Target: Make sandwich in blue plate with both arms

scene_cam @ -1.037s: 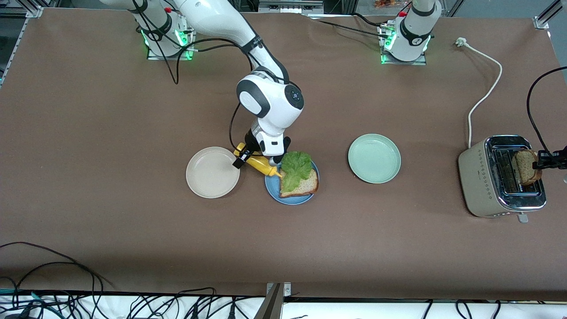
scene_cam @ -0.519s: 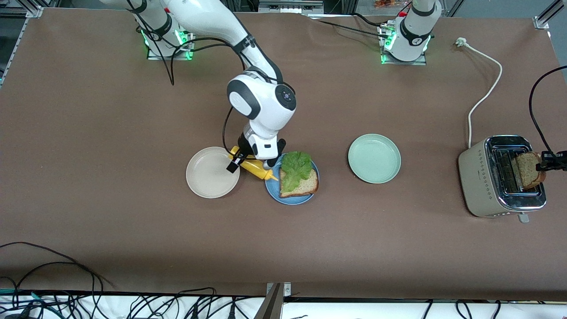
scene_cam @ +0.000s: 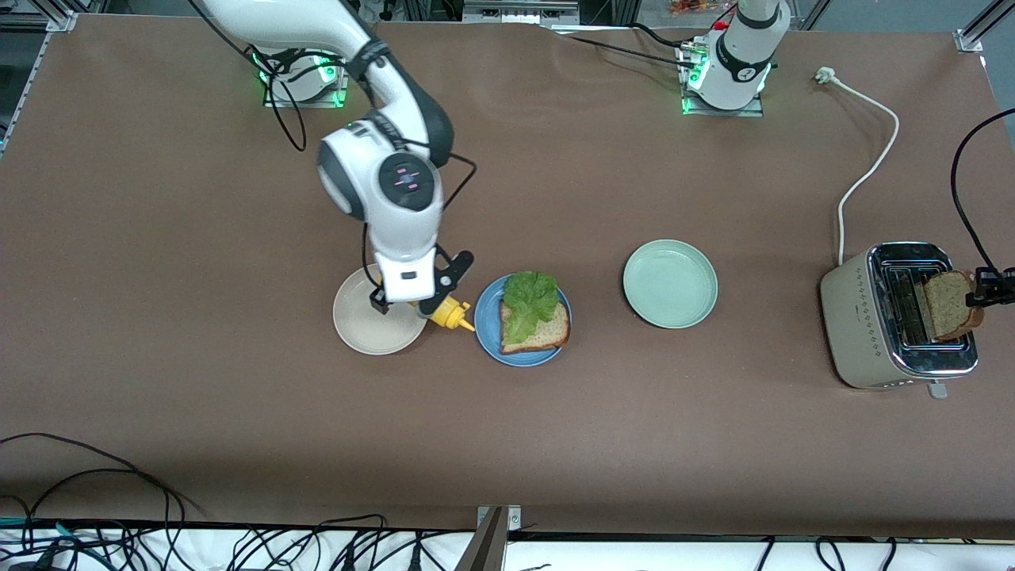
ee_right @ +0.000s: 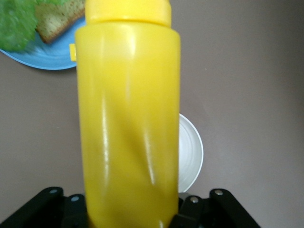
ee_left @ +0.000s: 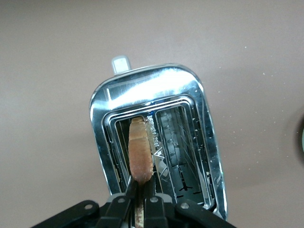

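Note:
The blue plate [scene_cam: 487, 321] carries one bread slice [scene_cam: 549, 333] with a lettuce leaf [scene_cam: 530, 300] on top. My right gripper [scene_cam: 422, 303] is shut on a yellow squeeze bottle [scene_cam: 450, 314]. It holds the bottle tilted over the gap between the beige plate and the blue plate, nozzle toward the blue plate. In the right wrist view the bottle [ee_right: 128, 118] fills the middle, with the blue plate [ee_right: 50, 61] past its cap. My left gripper [scene_cam: 988, 287] is shut on a second bread slice [scene_cam: 949, 305] over the toaster [scene_cam: 860, 317]. The left wrist view shows that slice [ee_left: 141, 152] edge-on above a slot.
A beige plate [scene_cam: 357, 327] lies toward the right arm's end, partly under the right hand. A pale green plate [scene_cam: 670, 284] sits between the blue plate and the toaster. The toaster's white cord [scene_cam: 868, 170] runs toward the left arm's base. Loose cables lie along the table's near edge.
My right arm has swung with the yellow bottle off the blue plate's rim toward the beige plate. The bread slice in my left gripper has shifted slightly over the toaster.

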Controlling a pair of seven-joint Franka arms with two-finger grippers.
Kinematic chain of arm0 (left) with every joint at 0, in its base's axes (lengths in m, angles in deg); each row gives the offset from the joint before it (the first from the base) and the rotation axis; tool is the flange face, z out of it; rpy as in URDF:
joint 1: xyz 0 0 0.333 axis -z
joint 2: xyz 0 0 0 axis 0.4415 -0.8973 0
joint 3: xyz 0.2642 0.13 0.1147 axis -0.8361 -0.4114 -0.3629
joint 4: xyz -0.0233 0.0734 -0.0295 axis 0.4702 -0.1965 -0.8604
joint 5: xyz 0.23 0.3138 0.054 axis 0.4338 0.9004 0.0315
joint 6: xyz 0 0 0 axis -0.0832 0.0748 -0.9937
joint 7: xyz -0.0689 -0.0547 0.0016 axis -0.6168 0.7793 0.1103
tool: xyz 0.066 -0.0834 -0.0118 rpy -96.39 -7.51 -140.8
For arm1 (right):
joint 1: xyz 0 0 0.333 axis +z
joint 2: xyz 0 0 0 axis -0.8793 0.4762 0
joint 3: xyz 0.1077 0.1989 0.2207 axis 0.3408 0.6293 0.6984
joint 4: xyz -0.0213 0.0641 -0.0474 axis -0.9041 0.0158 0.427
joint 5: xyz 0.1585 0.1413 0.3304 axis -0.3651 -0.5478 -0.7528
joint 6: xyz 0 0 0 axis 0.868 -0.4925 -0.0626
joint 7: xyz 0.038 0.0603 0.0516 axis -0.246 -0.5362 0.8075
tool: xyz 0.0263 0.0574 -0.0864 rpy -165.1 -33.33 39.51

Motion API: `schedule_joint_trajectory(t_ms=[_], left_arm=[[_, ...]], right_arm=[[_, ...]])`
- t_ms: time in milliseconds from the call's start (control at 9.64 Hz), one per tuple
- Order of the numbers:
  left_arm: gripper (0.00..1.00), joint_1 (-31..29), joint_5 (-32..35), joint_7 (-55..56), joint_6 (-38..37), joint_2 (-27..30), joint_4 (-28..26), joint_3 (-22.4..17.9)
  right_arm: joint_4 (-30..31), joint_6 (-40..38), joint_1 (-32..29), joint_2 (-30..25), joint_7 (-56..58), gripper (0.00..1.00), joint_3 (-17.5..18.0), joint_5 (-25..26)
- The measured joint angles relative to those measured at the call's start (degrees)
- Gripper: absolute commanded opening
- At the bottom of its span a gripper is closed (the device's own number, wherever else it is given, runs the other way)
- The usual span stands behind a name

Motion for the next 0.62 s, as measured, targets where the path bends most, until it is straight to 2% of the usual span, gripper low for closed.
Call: schedule_joint_trajectory(t_ms=[207,415,622], left_arm=[[0.0,0.2,0.0,0.0,-0.8,1.4,0.0,0.0],[0.0,0.3,0.0,0.0,-2.8,3.3,0.3,0.0],[0.0,0.4,0.0,0.0,-6.9,4.8,3.2,0.0]], right_arm=[[0.0,0.1,-8.8,-1.4,7.4,0.0,4.1,-9.4],[0.0,0.0,-15.1,-2.5,17.7,0.0,5.0,-19.9],[0.1,-0.8,-21.0,-2.8,29.4,0.0,5.2,-29.7]])
